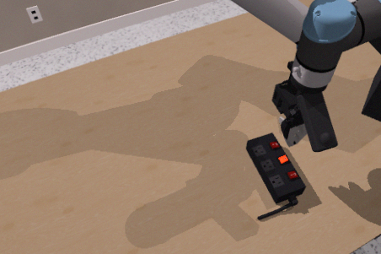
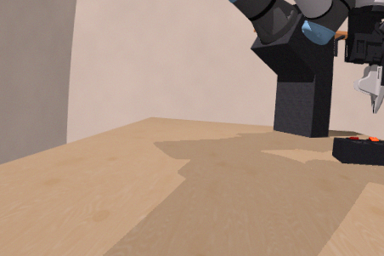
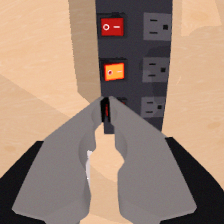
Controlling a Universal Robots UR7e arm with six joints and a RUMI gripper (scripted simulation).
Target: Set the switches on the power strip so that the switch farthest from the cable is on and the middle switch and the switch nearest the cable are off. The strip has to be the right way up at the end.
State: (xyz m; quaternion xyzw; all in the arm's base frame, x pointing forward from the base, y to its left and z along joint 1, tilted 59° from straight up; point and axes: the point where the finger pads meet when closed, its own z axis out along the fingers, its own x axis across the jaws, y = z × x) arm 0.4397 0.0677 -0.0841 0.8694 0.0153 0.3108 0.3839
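Three switches on strip (image 1: 276, 168), which lies face up on table (image 1: 105, 168); middle switch (image 1: 283, 159) lit orange. Gripper (image 3: 106, 117) shut and empty, hovering above strip's end farthest from cable (image 1: 278, 210), tips over far switch (image 1: 275, 144).

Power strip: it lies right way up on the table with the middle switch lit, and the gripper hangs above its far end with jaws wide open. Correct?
Not quite. The gripper is shut, not open: the wrist view shows its fingers meeting at the tips with nothing between them. The rest holds: the strip lies right way up, and the middle switch is lit.
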